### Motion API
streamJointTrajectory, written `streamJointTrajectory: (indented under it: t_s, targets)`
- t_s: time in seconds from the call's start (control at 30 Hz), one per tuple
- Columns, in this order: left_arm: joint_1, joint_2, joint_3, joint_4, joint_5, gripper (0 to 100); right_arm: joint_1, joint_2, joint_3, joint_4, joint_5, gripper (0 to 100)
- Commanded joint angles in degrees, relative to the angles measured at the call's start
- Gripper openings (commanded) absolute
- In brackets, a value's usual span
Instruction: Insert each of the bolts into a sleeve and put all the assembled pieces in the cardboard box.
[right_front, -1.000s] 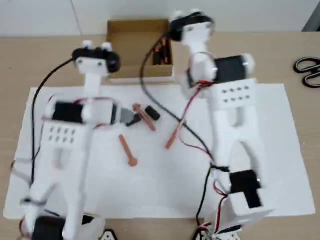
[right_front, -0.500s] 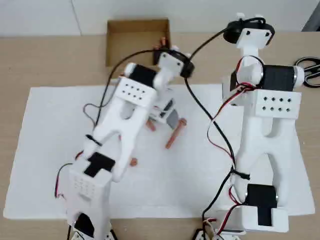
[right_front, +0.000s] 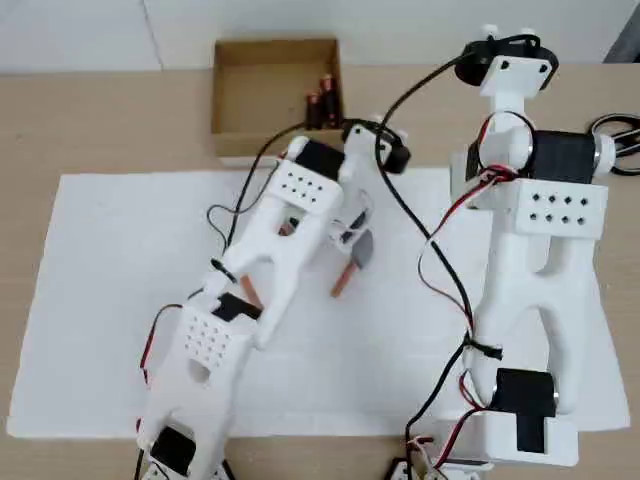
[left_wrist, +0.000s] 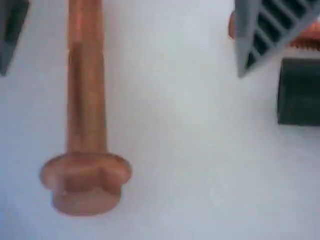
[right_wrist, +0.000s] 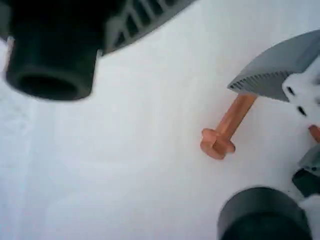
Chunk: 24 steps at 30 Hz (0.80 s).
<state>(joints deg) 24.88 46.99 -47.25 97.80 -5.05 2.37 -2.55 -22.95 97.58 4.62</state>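
Left gripper (left_wrist: 127, 50) hangs wide open, ribbed grey fingers (left_wrist: 260, 35) straddling a smooth copper bolt (left_wrist: 86, 125), flanged hex head, flat on the white sheet (left_wrist: 190, 165), touching neither. A matte black sleeve (left_wrist: 299, 90) lies beside one finger. The cardboard box (right_front: 225, 100) is at eleven o'clock. At my right gripper (right_wrist: 115, 35), a tubular sleeve (right_wrist: 50, 55) sits against a finger; I cannot tell if it is clamped.

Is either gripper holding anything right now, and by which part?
Right gripper appears to hold a black sleeve by its side, open end free. Left gripper holds nothing, open astride a bolt.
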Motion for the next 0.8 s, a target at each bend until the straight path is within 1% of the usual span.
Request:
streamJointTrajectory:
  t_s: [0.0, 0.17, 0.37, 0.7, 0.77]
  targets:
    - [0.35, 0.88, -4.35, 0.44, 1.14, 28, 0.48, -2.77, -0.26, -1.01, -0.18, 0.4]
    - [1.05, 4.31, -7.16, 0.53, 1.67, 28, 0.48, -2.77, -0.26, -0.84, -0.18, 0.4]
    - [3.52, 5.89, -7.25, 0.26, 1.67, 28, 0.48, -2.86, -0.26, -0.57, -0.18, 0.4]
    - [3.08, 6.15, -7.69, 0.18, 1.76, 27, 0.48, -3.03, -0.26, -0.40, -0.18, 0.4]
    - [3.08, 6.15, -7.69, 0.09, 2.90, 27, 0.48, -3.03, -0.26, -0.40, -0.18, 0.4]
